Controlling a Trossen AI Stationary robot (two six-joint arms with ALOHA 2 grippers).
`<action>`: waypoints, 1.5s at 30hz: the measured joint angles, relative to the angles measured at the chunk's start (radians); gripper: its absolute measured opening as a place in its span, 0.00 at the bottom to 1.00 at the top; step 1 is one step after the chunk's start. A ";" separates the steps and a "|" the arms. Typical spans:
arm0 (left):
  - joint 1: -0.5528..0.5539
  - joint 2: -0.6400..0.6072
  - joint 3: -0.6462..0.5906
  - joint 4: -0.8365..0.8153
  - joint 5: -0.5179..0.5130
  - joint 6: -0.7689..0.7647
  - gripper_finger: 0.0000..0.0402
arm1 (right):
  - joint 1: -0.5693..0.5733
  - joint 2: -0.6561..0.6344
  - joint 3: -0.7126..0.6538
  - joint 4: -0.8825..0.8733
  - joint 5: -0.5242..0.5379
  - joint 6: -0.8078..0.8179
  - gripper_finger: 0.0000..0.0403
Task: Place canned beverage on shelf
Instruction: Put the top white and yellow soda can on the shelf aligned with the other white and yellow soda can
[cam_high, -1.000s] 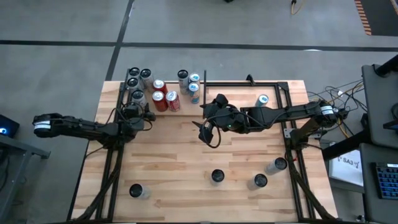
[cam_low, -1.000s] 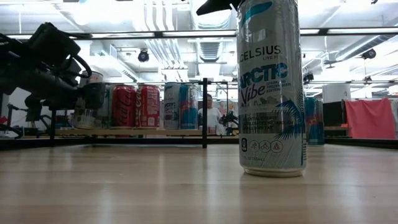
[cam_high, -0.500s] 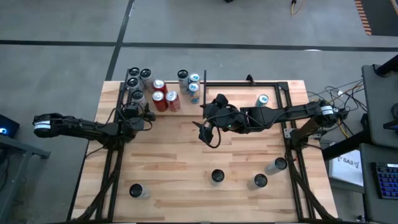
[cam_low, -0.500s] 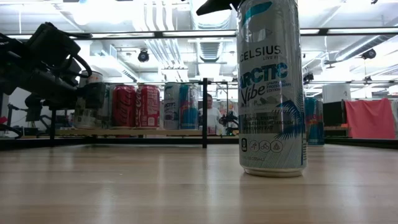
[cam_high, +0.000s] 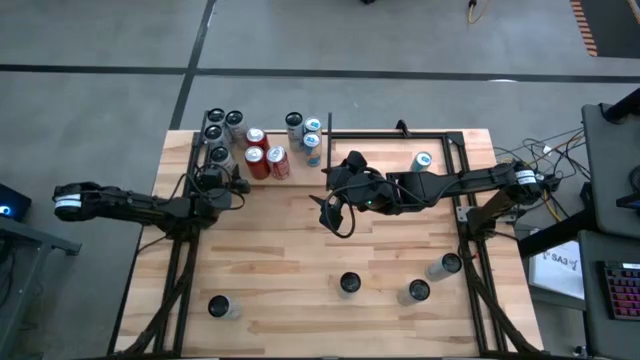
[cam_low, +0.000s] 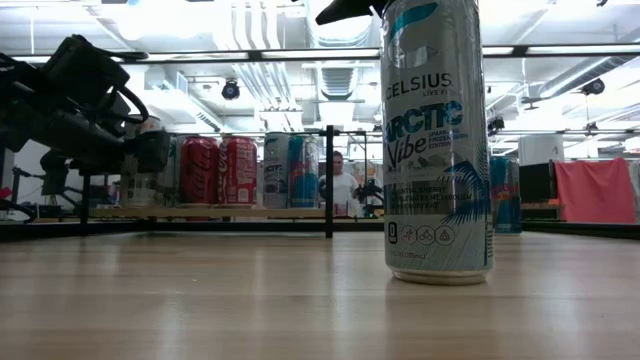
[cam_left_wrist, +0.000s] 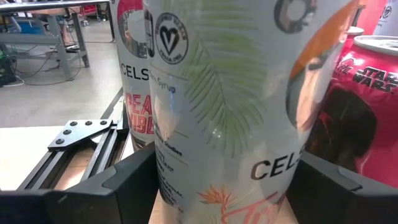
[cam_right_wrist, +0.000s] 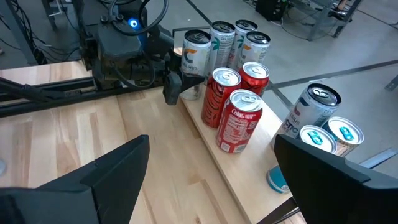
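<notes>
Pale shelf (cam_high: 262, 165) carries the can (cam_left_wrist: 230, 106), clamped upright between the left fingers (cam_left_wrist: 124, 186) beside 2 red cans (cam_right_wrist: 233, 102); next, release and retreat, while the right gripper (cam_high: 331, 212) waits, fingers apart, nearby.

- In the low view the white can (cam_low: 140, 165) between the left gripper's (cam_low: 150, 150) fingers sits a trace lower than a second ago.
- From above, no other shift shows: arms and cans lie alike.
</notes>
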 joint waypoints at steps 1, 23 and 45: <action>0.000 0.000 0.000 0.000 0.000 0.000 0.70 | 0.000 0.000 0.000 0.000 0.000 0.000 0.83; -0.001 -0.002 0.031 -0.007 0.018 0.070 0.79 | 0.000 0.000 0.000 -0.004 0.000 0.008 0.83; -0.002 -0.011 0.183 -0.022 0.008 0.296 0.79 | 0.000 0.000 0.000 -0.004 0.000 0.015 0.83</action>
